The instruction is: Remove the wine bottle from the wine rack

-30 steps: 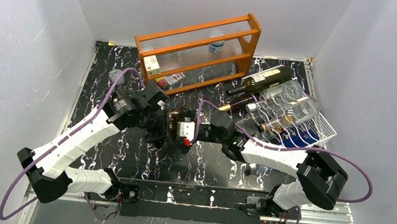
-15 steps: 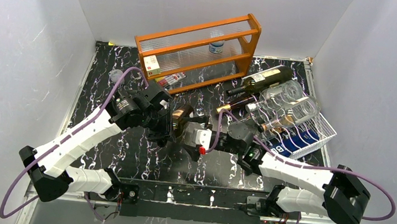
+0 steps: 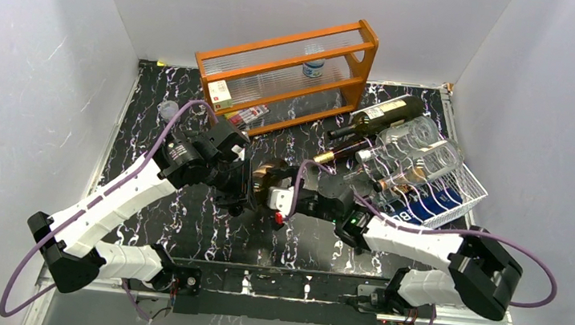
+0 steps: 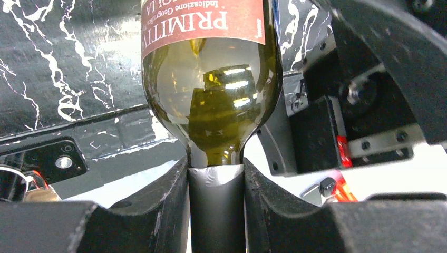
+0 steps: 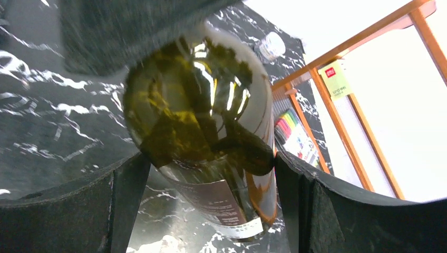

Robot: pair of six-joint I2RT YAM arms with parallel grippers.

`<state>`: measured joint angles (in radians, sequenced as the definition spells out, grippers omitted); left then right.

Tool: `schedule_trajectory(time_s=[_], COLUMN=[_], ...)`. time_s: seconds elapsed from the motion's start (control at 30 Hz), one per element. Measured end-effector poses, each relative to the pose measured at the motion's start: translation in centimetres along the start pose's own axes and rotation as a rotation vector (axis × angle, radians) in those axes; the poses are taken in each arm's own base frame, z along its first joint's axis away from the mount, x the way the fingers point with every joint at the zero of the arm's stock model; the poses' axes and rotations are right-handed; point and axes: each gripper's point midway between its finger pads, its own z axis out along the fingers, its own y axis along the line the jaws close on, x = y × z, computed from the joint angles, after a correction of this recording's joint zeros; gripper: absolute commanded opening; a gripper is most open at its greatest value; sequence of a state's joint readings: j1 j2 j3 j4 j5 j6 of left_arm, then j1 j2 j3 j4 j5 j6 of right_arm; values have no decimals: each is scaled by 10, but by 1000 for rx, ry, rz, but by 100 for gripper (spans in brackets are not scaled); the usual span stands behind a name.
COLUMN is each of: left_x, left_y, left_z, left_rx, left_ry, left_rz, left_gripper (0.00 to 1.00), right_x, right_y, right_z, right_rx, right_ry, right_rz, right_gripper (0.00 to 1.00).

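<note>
A green wine bottle with a red label hangs between my two grippers over the black marble table, clear of the white wire wine rack at the right. My left gripper is shut on its foil-covered neck; in the left wrist view the fingers clamp the neck below the bottle's shoulder. My right gripper is open, its jaws standing either side of the bottle's upper body, with a gap on the left side in the right wrist view.
The rack holds a dark bottle, clear bottles and a blue item. An orange wooden shelf with a small jar stands at the back. A marker pack and a small cup lie near it.
The right gripper drew back to the right, then came in again around the bottle's body. The left gripper has kept the neck and shifted only slightly.
</note>
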<state>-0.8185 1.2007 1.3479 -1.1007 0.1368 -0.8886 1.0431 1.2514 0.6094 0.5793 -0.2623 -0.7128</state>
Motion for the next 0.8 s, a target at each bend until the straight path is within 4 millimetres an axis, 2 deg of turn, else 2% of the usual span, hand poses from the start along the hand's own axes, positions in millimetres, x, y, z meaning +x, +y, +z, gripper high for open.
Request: schedule_trajectory(time_s=[0.07,0.17,0.3,0.47,0.7,0.8], left_x=[3,7,9,8,10,11], left_y=[0,1,-2,-6,-7,-8], left_z=[-1,-1,-2,-2,-3,-3], left_rx=[6,5,24,44,51,54], left_ry=[16,35,49,46,59,64], left_rz=[9,14,24,33,33,33], left_gripper=[0,0,0,0,0,8], right_x=[14,22,20,14,12,12], right_y=[3,6,6,5,7,8], right_z=[4,12,25,27,22,20], right_rx=[-3,-22,-43,-38,-33,-33], right_ry=[38,50,31,0,-10,-11], right_rz=[-19,-37,-34,-39,-40,-30], right_gripper=[98,98,98,96,82,78])
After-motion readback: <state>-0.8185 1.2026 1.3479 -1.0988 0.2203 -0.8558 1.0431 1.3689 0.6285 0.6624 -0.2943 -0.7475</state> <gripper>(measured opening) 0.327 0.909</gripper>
